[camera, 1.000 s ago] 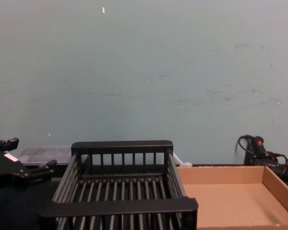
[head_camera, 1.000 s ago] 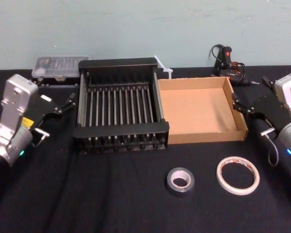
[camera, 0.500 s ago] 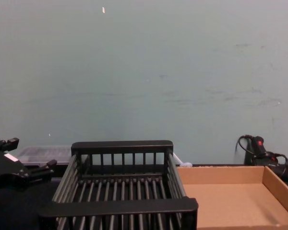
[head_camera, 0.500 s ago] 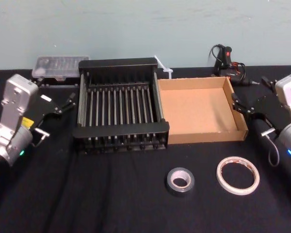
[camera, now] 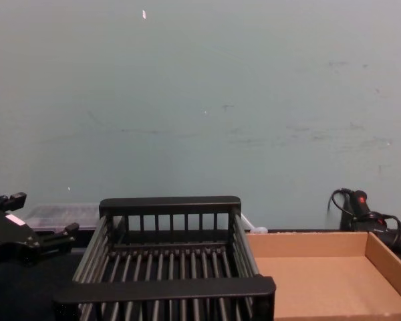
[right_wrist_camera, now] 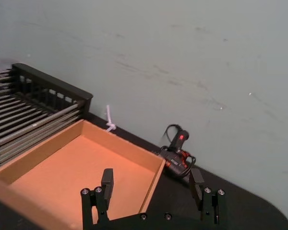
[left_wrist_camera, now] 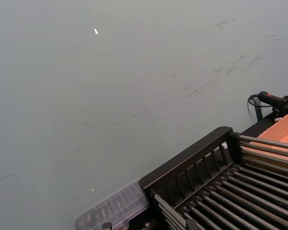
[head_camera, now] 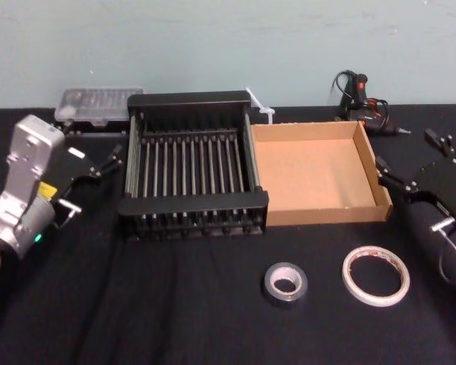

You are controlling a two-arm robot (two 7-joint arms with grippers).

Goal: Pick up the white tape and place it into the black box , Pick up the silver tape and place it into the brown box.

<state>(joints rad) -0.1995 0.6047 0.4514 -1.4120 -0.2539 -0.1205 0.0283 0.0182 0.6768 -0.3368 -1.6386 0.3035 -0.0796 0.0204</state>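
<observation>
Nothing is done yet; both tapes need moving. At the lower middle of the frame, the silver tape [head_camera: 285,283], a small grey roll with a pale middle, lies flat on the black bench [head_camera: 137,304]. The white tape [head_camera: 375,274], a thin ring with red marks, lies near its right. Farther back, the black box [head_camera: 194,204] and brown box [head_camera: 327,212] sit side by side, empty. The left gripper [head_camera: 106,161] and right gripper [right_wrist_camera: 152,182] hang at the frame's edges, jaws wide, holding nothing.

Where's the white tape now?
Head view: the white tape lies flat at front right, right of the silver tape, in front of the brown box.
</observation>
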